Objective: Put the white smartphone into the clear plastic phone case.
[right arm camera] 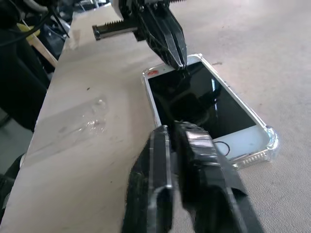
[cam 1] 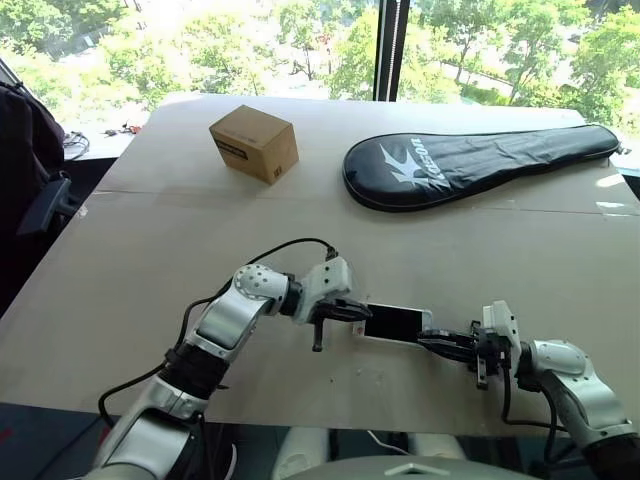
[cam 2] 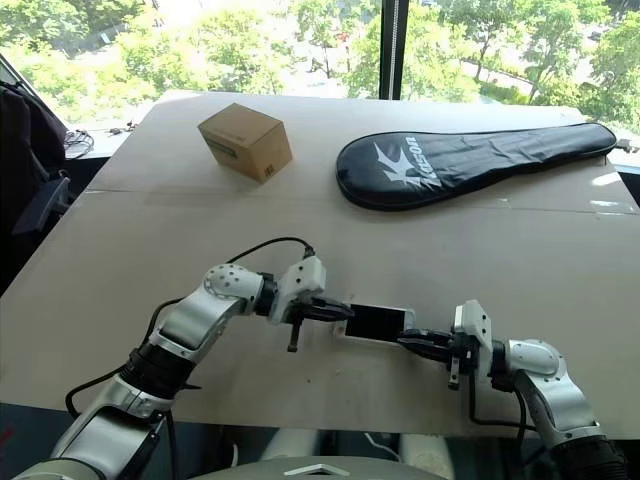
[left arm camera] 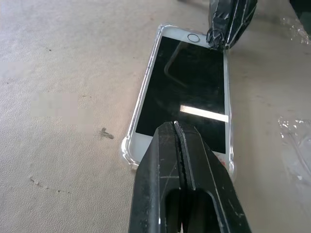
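White smartphone inside clear plastic phone case; left gripper pressed together atop; right gripper slightly parted.

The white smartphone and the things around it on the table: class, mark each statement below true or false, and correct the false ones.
1. The white smartphone lies screen up inside the clear plastic phone case. True.
2. The left gripper has its fingers spread wide apart. False: they are shut, tips pressed together over one end of the phone.
3. The right gripper is at the phone's home-button end. True.
4. The cardboard box stands on top of the black racket cover. False: it stands on the table, apart from the cover.
5. The phone lies between the two grippers. True.
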Controlling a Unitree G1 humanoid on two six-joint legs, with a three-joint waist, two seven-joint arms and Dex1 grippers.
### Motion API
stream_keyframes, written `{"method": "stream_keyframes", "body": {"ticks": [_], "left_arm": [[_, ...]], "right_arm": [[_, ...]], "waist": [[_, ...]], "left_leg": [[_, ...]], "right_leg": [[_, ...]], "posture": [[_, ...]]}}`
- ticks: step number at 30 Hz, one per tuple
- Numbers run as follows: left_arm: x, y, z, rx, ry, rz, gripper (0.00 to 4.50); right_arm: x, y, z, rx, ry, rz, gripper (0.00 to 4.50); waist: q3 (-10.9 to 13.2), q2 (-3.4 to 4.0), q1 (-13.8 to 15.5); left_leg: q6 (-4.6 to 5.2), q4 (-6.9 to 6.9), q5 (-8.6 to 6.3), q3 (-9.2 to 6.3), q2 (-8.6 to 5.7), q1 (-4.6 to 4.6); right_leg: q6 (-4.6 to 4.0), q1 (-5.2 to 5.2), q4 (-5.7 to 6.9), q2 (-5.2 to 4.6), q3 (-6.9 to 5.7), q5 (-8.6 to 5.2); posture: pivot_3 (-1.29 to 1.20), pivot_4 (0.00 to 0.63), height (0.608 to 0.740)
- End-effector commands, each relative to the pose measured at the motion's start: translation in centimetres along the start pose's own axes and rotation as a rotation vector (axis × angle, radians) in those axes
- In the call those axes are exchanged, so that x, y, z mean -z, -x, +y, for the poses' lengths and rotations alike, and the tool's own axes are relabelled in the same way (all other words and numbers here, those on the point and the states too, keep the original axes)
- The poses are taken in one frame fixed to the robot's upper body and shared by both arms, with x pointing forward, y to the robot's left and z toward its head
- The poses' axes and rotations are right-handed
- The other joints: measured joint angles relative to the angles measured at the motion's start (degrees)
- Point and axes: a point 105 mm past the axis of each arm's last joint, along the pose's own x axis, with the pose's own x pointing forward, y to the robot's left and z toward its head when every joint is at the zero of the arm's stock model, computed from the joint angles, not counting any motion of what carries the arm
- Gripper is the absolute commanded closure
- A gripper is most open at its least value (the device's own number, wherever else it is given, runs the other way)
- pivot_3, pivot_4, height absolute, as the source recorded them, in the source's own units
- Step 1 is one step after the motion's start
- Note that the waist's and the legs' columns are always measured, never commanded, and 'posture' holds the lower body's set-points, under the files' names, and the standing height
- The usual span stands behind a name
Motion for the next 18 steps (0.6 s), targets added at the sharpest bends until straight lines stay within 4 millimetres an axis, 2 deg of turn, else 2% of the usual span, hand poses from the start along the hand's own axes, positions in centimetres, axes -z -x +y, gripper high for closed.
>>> {"method": "stream_keyframes", "body": {"ticks": [1,4,6,7,9,11,15,18], "left_arm": [[0.3,1.7,0.5,-0.059,-0.028,-0.025,3.97],[0.1,3.4,0.8,-0.083,-0.023,-0.061,2.76],[0.4,4.6,1.1,-0.105,-0.036,-0.059,1.64],[0.6,5.4,1.3,-0.123,-0.028,-0.065,1.49],[0.8,6.8,1.9,-0.170,-0.038,-0.072,0.87],[1.3,8.4,2.5,-0.222,-0.096,-0.051,0.06],[2.5,11.0,3.2,-0.263,-0.114,0.012,0.06],[2.9,11.8,3.4,-0.258,-0.086,0.051,0.06]], "right_arm": [[0.1,1.7,-0.4,0.049,-0.007,0.002,2.45],[-1.4,3.3,-1.2,0.085,0.049,-0.015,1.04],[-2.0,4.6,-1.6,0.102,0.065,-0.008,0.04],[-2.3,5.4,-1.9,0.116,0.075,0.005,0.00],[-2.4,6.9,-2.2,0.128,0.095,0.045,0.00],[-2.7,8.5,-2.8,0.153,0.141,0.072,0.00],[-3.5,11.3,-3.6,0.173,0.168,0.115,0.00],[-3.9,12.2,-4.0,0.172,0.182,0.139,0.00]], "waist": [[0.19,0.20,0.12],[0.60,0.46,0.44],[0.99,0.57,0.58],[1.02,0.57,0.61],[1.17,0.71,0.66],[1.36,0.68,0.66],[1.65,0.65,0.60],[1.96,0.70,0.60]], "left_leg": [[-0.14,0.00,0.08,0.00,0.00,-0.10],[-0.24,0.01,0.14,0.00,-0.02,-0.23],[-0.26,0.12,0.15,0.01,-0.09,-0.35],[-0.26,0.13,0.15,0.00,-0.09,-0.40],[-0.27,0.35,0.15,-0.02,-0.10,-0.85],[-0.27,0.78,0.15,-0.11,-0.14,-1.21],[-0.27,0.82,0.15,-0.11,-0.18,-1.17],[-0.27,0.96,0.15,-0.10,-0.22,-1.09]], "right_leg": [[0.00,-0.14,0.03,0.01,0.00,0.00],[0.01,-0.27,0.07,0.01,-0.02,0.01],[0.03,-0.35,0.09,0.00,-0.02,0.01],[0.03,-0.40,0.10,0.00,-0.02,0.01],[0.04,-0.80,0.27,0.01,-0.09,0.02],[0.06,-0.96,0.40,0.02,-0.23,0.01],[0.07,-0.91,0.48,0.04,-0.28,0.02],[0.09,-0.89,0.74,0.04,-0.26,0.02]], "posture": [[0.00,0.150,0.740],[0.00,0.150,0.740],[0.00,0.150,0.740],[0.00,0.150,0.740],[0.00,0.150,0.740],[0.00,0.150,0.740],[0.00,0.150,0.740],[0.00,0.150,0.740]]}}
